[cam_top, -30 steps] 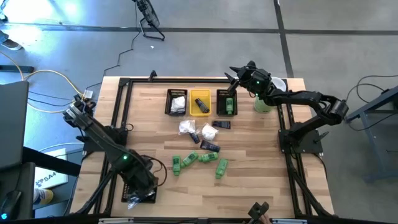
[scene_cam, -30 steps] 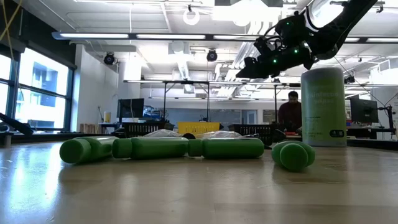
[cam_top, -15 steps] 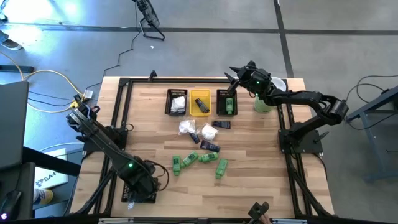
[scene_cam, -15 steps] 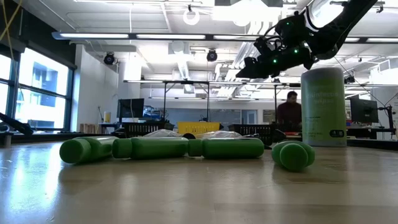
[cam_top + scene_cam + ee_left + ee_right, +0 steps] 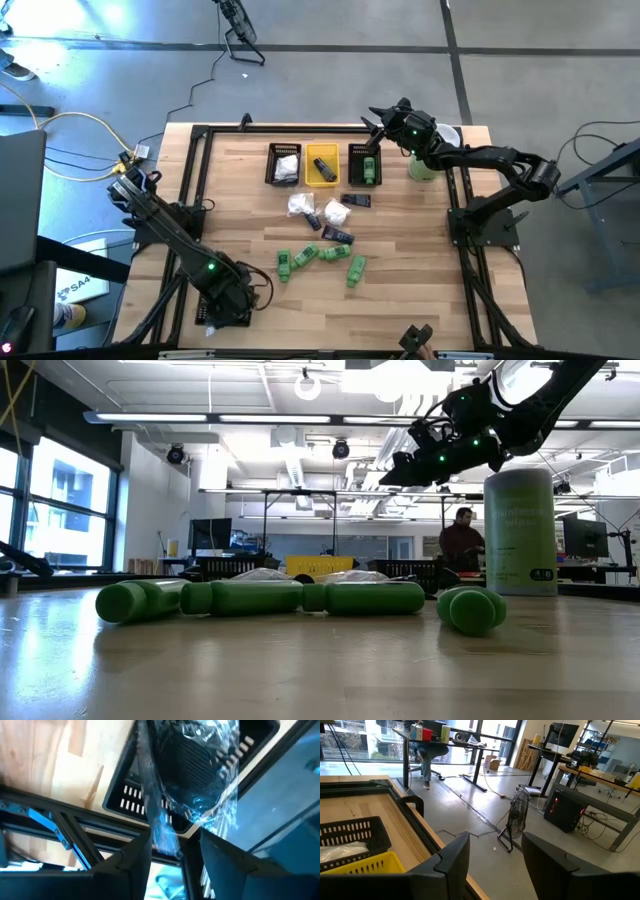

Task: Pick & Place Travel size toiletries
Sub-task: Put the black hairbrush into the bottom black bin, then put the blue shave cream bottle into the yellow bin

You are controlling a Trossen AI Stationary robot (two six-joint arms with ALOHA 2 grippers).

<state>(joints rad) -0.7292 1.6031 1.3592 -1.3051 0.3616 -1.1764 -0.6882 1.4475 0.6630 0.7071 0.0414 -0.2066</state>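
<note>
— So where are you in the sort?

— Your right gripper (image 5: 372, 124) hangs spread and empty above the far black bin (image 5: 364, 165), already holding a green bottle.

— And next?

— Four green bottles (image 5: 320, 262) lie mid-table; fetch one. Your left gripper (image 5: 222, 312) waits near the front edge, fingers spread.

The wooden table (image 5: 400, 225) is showing pale, smooth planks with a soft sheen. The green bottles (image 5: 260, 598) are looking like matt plastic, while clear crinkly film (image 5: 210, 765) is glinting over a slotted black plastic bin (image 5: 150, 800).

4 bins (image 5: 322, 165), pale-green cylinder (image 5: 518, 532)
</note>
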